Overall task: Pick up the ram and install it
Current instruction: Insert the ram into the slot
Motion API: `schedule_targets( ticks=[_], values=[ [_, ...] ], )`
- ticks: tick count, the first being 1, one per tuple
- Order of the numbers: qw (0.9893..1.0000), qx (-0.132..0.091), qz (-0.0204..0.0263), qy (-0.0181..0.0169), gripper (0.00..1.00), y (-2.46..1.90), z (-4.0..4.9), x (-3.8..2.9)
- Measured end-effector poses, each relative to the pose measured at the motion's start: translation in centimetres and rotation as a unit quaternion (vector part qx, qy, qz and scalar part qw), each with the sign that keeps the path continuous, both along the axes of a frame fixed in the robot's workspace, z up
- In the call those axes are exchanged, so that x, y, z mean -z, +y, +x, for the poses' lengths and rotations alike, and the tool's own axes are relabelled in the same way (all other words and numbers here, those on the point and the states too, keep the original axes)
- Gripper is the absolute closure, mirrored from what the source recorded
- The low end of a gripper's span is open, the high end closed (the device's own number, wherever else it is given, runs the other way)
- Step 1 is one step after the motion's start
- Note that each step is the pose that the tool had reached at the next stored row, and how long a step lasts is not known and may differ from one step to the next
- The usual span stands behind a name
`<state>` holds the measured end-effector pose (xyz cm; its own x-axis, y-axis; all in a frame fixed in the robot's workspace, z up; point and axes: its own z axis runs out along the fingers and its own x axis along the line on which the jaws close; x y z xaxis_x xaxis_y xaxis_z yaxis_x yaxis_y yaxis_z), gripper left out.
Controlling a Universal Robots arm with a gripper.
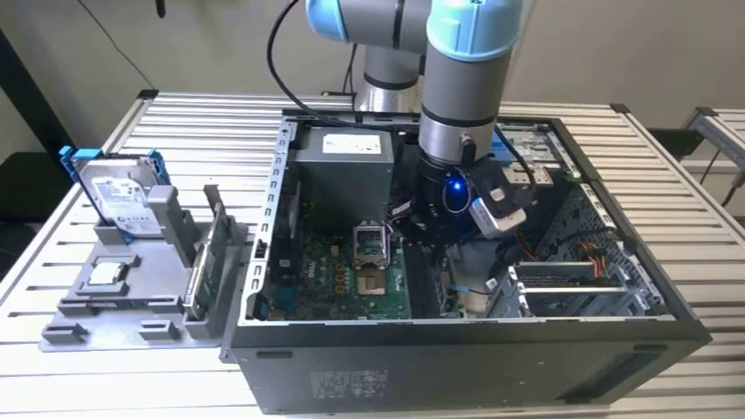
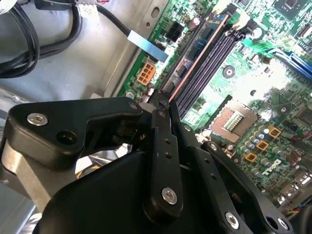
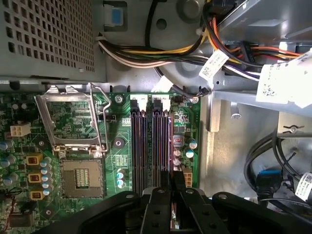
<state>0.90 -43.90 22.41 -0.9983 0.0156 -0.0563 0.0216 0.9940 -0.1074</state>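
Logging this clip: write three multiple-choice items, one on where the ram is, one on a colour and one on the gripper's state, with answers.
1. Where is the ram? A) on the rack outside the case B) at the memory slots C) on the table
2. What colour is the frame round the hard drive? A) red B) blue C) yellow
3. The gripper is: A) wide open B) shut on the ram C) shut on a cable

1 B: the second wrist view shows it lined up along the slots.
2 B: blue edges show in the exterior view.
3 B: its fingers pinch the ram's end.
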Motion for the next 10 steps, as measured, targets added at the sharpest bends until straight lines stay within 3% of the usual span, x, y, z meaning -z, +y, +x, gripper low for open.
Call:
schedule_targets(
  ticks=[10],
  values=[
    [1.0000, 0.000, 0.0000, 0.0000, 0.86, -0.21, -0.34, 0.04]
  ],
)
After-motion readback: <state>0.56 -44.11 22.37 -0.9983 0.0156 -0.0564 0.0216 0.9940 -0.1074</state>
